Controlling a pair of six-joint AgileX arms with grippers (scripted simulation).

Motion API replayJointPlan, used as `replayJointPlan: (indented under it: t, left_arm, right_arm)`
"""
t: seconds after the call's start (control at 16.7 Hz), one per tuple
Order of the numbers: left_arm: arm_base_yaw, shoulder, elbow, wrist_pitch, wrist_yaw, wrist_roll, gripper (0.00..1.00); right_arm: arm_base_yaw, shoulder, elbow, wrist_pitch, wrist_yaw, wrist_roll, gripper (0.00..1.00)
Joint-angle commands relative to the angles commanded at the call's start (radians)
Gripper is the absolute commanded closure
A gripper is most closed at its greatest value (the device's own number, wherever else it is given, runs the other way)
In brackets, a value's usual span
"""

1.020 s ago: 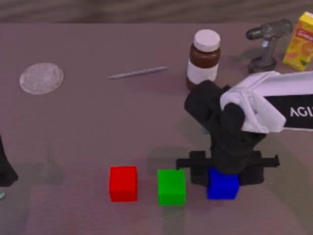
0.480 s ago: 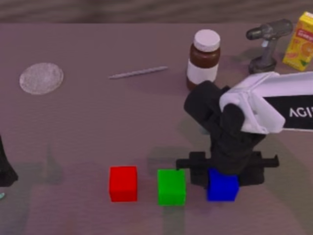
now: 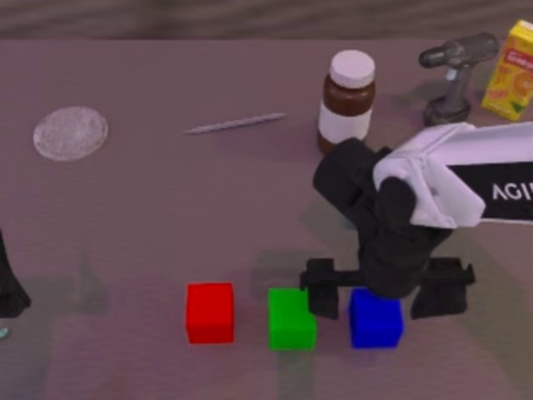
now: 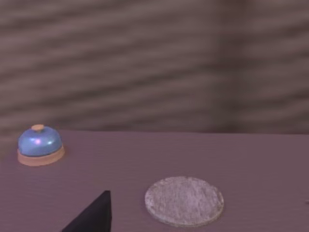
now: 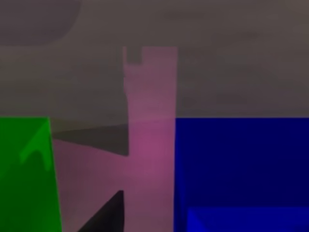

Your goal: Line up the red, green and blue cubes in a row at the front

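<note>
While the right arm's tool hangs over the near right part of the brownish worktop, its two black fingers stand spread wide, one on each side of the deep blue cube, and neither seems to touch it, so the tool is released. The blue cube rests on the worktop at the right end of a row along the near edge. Just to its left, with a small gap, sits the bright green cube, and further left, again with a gap, the bright red cube. The three cubes are almost in one line. In the right wrist view the blue cube and the green cube appear with bare worktop between them.

The left arm is parked at the left edge of the worktop. Only a dark tip of the left tool shows in its wrist view, so I cannot tell its state.

On the far side are a round grey speckled disc at the left, a thin grey stick, a brown jar with a white lid, a grey power drill and an orange-yellow juice carton. The left wrist view also shows a blue bell on an orange base.
</note>
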Motion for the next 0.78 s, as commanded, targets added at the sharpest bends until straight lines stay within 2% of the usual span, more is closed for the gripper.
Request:
replayJointPlan:
  t: [0.42,0.78]
  left_arm:
    - [0.000,0.000,0.000,0.000,0.000,0.000,0.00]
    - [0.000,0.000,0.000,0.000,0.000,0.000,0.00]
  right_arm:
    - [0.001,-0.007,0.012,-0.017,-0.001,0.000,0.00]
    - [0.010,-0.087,0.125,-0.222,-0.001,0.000,0.00]
